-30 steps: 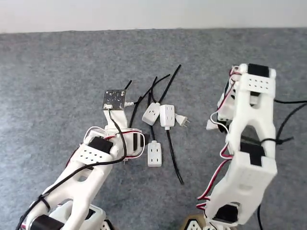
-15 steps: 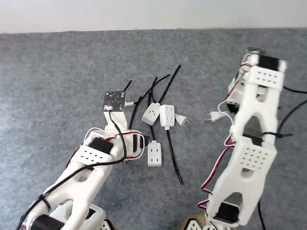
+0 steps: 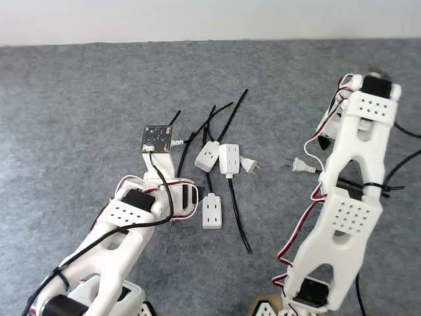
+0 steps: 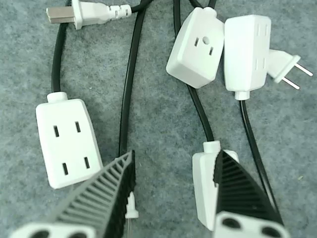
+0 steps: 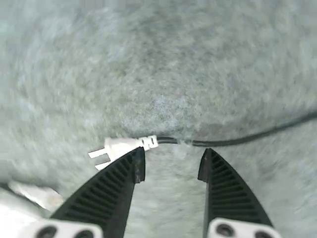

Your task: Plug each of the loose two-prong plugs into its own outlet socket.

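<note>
Two sockets are laid side by side in the middle of the table (image 3: 79,92): the left socket (image 3: 207,155) and the right socket (image 3: 229,158), touching. A small plug (image 3: 249,164) is set just beside the right socket, on the side of the table's right edge. A third socket (image 3: 212,210) is laid closer to the near edge. A lone plug (image 3: 302,166) is seen well apart, toward the right edge, beside the right arm (image 3: 348,197). The left arm (image 3: 125,230) is set by the near-left corner, just beside the third socket.
</note>
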You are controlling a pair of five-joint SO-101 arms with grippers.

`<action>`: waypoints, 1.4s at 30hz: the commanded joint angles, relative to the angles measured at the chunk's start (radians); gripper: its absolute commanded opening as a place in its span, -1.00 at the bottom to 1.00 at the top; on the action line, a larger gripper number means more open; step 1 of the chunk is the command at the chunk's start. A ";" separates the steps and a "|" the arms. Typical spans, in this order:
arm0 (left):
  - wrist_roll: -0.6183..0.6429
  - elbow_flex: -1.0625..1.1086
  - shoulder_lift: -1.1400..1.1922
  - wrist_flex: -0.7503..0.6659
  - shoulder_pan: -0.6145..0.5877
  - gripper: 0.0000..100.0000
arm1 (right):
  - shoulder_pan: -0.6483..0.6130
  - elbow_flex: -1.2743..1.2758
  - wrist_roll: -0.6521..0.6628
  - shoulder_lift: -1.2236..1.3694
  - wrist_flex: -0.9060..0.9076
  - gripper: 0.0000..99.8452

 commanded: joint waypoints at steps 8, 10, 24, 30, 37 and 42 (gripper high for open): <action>-0.008 -0.008 -0.028 -0.018 0.003 -0.50 | -0.048 -0.032 -0.534 0.005 0.041 -0.63; -0.008 -0.008 -0.026 -0.018 0.003 -0.50 | -0.074 -0.006 -0.539 0.024 0.039 -0.63; -0.008 -0.008 -0.021 -0.018 0.005 -0.50 | -0.117 -0.028 -0.540 0.142 -0.016 -0.63; -0.008 -0.007 -0.021 -0.018 0.005 -0.50 | -0.119 -0.028 -0.540 0.186 -0.035 -0.63; -0.008 -0.007 -0.021 -0.018 0.005 -0.50 | -0.116 -0.028 -0.540 0.202 -0.033 -0.63; -0.008 -0.007 -0.021 -0.017 0.005 -0.50 | -0.094 -0.023 -0.540 0.203 -0.036 -0.63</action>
